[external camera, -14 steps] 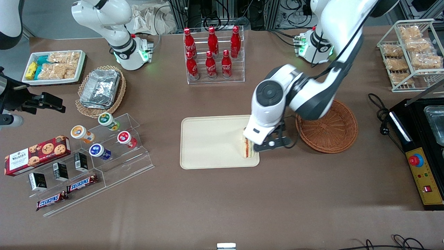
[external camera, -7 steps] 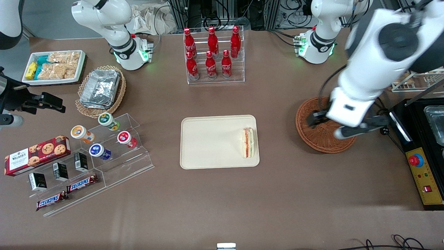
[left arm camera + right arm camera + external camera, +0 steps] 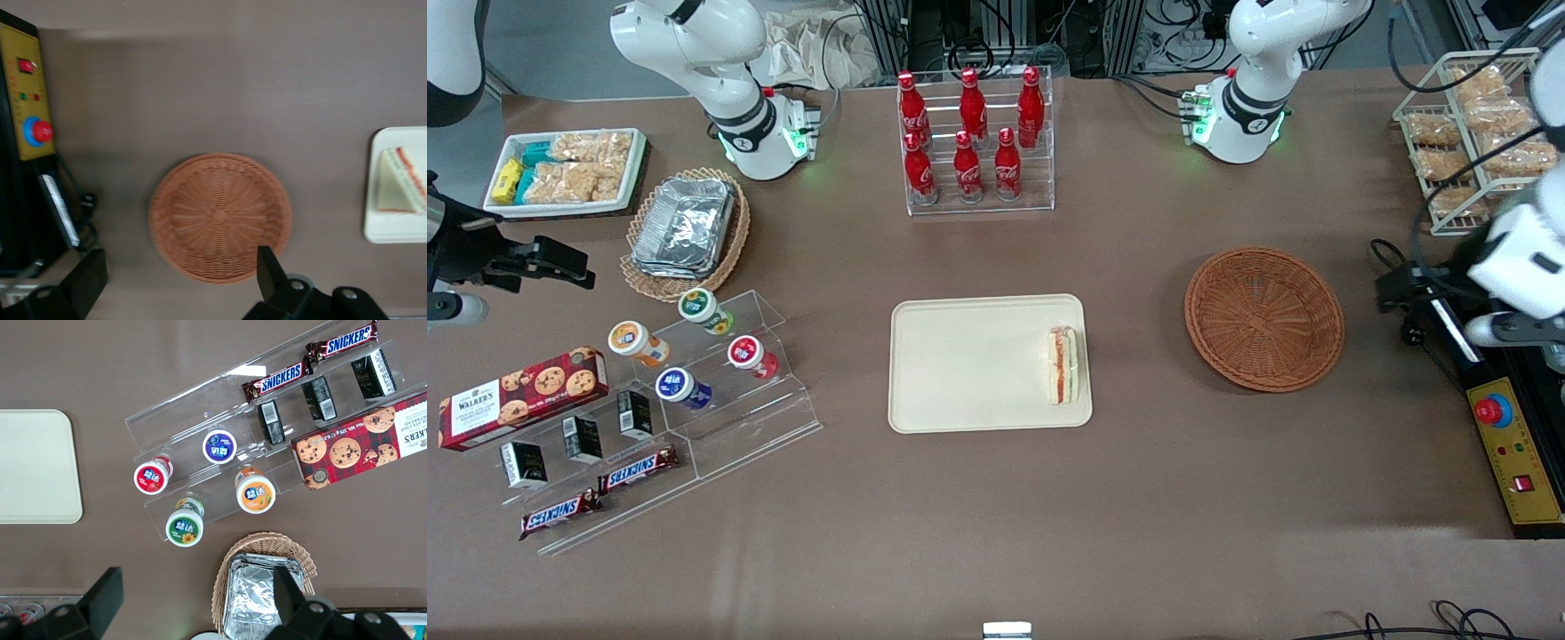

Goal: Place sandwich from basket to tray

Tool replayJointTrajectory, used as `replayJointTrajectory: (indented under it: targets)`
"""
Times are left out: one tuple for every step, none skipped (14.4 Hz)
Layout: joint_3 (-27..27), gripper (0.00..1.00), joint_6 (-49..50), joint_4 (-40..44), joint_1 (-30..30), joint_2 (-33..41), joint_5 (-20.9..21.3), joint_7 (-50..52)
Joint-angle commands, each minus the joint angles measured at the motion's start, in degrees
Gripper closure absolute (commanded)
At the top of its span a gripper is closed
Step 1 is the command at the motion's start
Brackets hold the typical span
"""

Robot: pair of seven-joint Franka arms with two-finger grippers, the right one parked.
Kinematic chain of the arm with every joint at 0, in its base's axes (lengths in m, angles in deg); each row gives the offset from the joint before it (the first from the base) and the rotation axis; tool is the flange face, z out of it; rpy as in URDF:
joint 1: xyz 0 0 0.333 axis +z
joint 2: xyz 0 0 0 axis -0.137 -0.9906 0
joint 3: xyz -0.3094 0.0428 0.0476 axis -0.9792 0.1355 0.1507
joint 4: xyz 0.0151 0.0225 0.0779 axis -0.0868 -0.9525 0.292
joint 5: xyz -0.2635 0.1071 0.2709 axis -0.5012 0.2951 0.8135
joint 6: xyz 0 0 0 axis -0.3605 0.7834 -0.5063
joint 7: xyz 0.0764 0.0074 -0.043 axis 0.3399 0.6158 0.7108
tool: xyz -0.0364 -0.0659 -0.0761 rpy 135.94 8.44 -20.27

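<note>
Gripper hovered spread and empty above the basket; sandwich lay on the tray nearby, apparently delivered.

gripper jaws cut off at frame edge, tray partly cropped

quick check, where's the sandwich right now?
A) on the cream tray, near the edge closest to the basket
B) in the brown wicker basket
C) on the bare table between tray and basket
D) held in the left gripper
A: the sandwich lies on the tray by its basket-side rim, the basket is empty, and the open gripper hangs above the basket holding nothing.
</note>
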Motion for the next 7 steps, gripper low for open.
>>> replayJointTrajectory:
  targets:
    - [7.86,0.0,1.32,1.48,-6.65,1.24,-0.78,-5.87]
    - [13.91,0.0,1.5,1.48,-12.53,1.24,-0.51,-6.49]
    - [19.88,0.0,1.51,1.57,-18.33,1.24,-1.03,-6.5]
    - [24.03,0.0,1.51,1.57,-22.74,1.24,-0.95,-6.32]
    - [25.9,0.0,1.51,1.57,-25.13,1.33,-0.95,-5.89]
    - [26.09,0.0,1.59,1.57,-25.41,1.59,-1.04,-5.88]
    - [26.01,0.0,1.68,1.4,-25.42,1.68,-1.04,-5.88]
